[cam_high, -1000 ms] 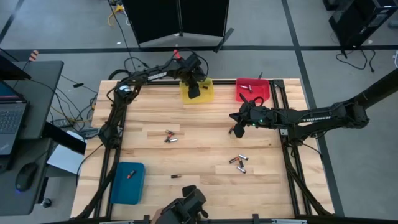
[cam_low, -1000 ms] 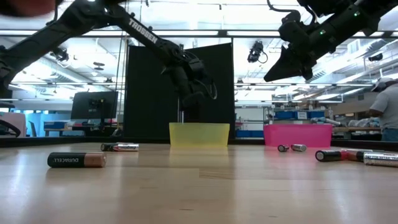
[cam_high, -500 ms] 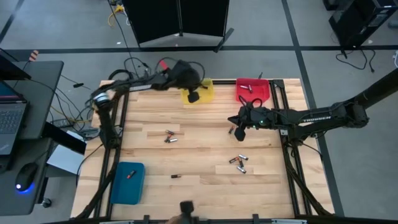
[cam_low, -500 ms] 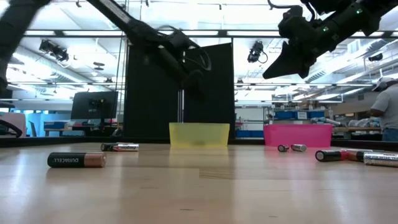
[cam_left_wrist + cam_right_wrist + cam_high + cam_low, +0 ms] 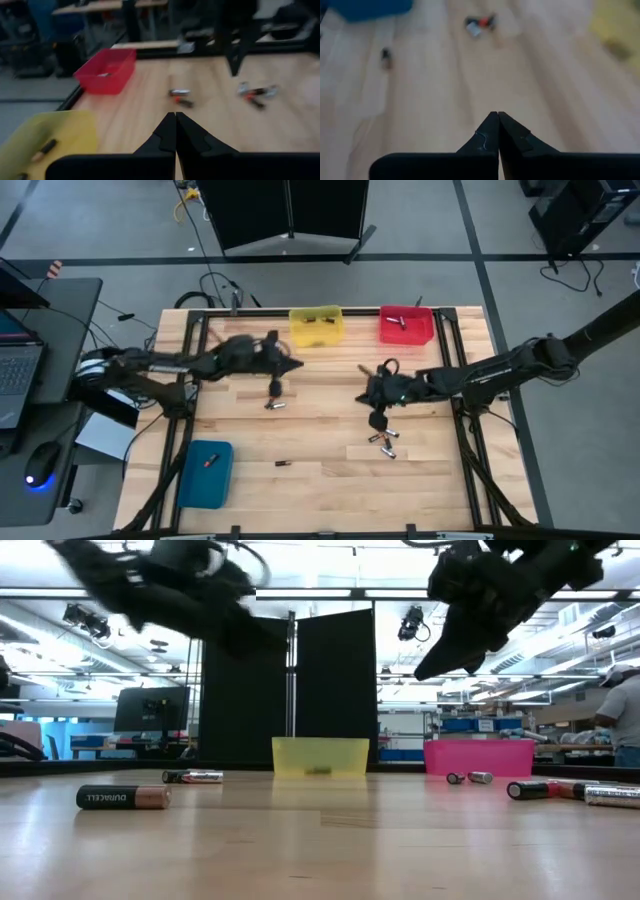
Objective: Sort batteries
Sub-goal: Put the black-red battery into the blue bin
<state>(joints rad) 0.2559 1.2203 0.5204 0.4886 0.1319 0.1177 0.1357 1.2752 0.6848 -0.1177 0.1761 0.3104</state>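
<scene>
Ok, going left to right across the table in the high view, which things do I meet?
Blue bin → left gripper → lone battery → yellow bin → right gripper → red bin. The battery pairs lie right under the two grippers, so I left them out.

Small cylindrical batteries (image 5: 275, 403) are scattered flat on the worktop (image 5: 320, 480): one pair left of centre, a cluster (image 5: 382, 443) right, one black cell (image 5: 284, 464) nearer.

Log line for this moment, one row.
left gripper: jaws shut, empty, above battery pair | right gripper: jaws shut, empty, above battery cluster | yellow bin, red bin, blue bin: each holds cells
</scene>
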